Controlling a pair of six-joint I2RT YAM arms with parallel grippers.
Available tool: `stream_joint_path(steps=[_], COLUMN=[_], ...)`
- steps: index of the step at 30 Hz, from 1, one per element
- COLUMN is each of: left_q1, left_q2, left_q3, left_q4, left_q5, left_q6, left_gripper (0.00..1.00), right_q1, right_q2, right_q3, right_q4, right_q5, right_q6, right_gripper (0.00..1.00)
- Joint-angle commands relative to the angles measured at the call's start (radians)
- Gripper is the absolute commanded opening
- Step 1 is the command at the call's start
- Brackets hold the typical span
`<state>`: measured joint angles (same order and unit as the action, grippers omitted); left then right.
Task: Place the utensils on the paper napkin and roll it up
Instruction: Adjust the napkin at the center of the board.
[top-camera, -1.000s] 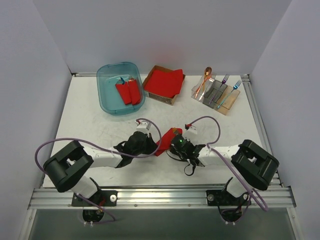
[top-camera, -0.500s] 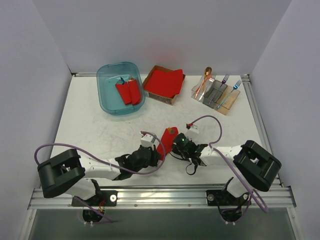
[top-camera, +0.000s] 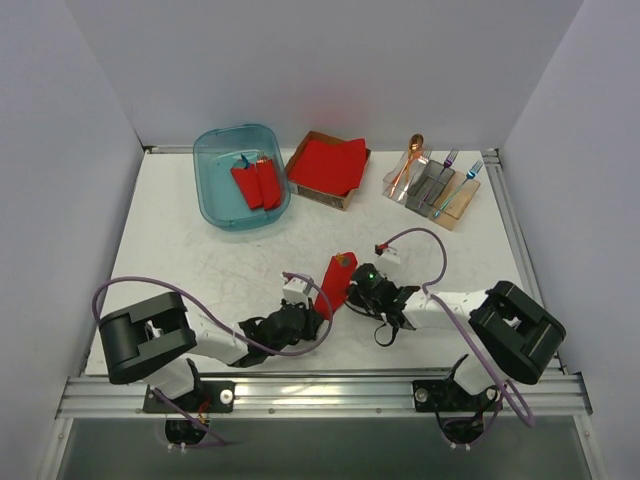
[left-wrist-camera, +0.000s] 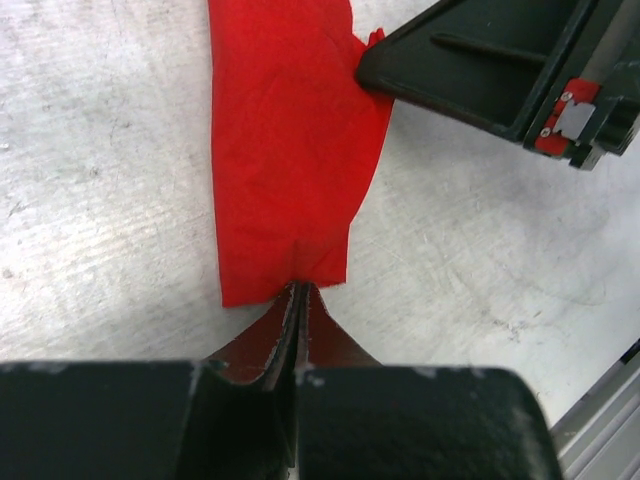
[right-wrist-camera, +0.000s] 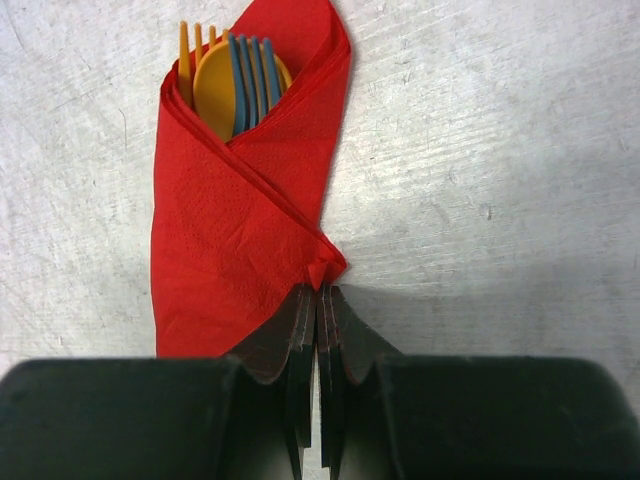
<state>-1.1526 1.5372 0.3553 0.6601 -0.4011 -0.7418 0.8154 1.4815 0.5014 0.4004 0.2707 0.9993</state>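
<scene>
Paper napkin (right-wrist-camera: 240, 230) rolled into narrow red bundle, counter (top-camera: 200, 260) 6 o'clock. Utensils (right-wrist-camera: 235, 85): yellow, blue heads poke from open end. Left tool (left-wrist-camera: 300, 295) clamped on tail edge; right tool (right-wrist-camera: 318, 290) clamped on side fold. Blue tub (top-camera: 212, 195), 11 o'clock: two red rolls (top-camera: 256, 183). Cardboard box (top-camera: 335, 200), 12: red stack (top-camera: 328, 165). Clear rack (top-camera: 458, 208), 1: spare cutlery (top-camera: 409, 165).

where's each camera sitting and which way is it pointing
Top external: above and behind the bases, looking down on the table. Both arms show, with the left gripper and right gripper at the paper napkin.
Left wrist: on the left arm, looking past its own shut fingers at one end of the napkin. The right gripper's body shows top right.
Right wrist: on the right arm, looking past its own shut fingers, which pinch a fold. The utensils poke out of the far end.
Shared: all three views see the napkin.
</scene>
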Motion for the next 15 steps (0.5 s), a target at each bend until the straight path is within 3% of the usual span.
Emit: stream_joint_path(steps=[1,6,15], left_q1=[-0.009,0.036,0.179], left_q2=[-0.081,-0.196,-0.216], left_q3=[0.008,0.091,0.217], left_q4=[-0.078,-0.279,-0.346], left_q5=[-0.021,-0.001,0.12], left_q6=[-0.008,0.024,0.091], left_gripper=[0.03,0.03,0.03], right_q1=[-0.009,-0.01,-0.01], right_q2=[-0.038,-0.036,-0.063], right_q3=[-0.008,-0.009,-0.063], right_q4=[-0.015,-0.015,0.069], right_q5=[0.015,0.013,0.001], right_q6=[-0.034,-0.056,-0.105], right_gripper=[0.0,0.0,0.0])
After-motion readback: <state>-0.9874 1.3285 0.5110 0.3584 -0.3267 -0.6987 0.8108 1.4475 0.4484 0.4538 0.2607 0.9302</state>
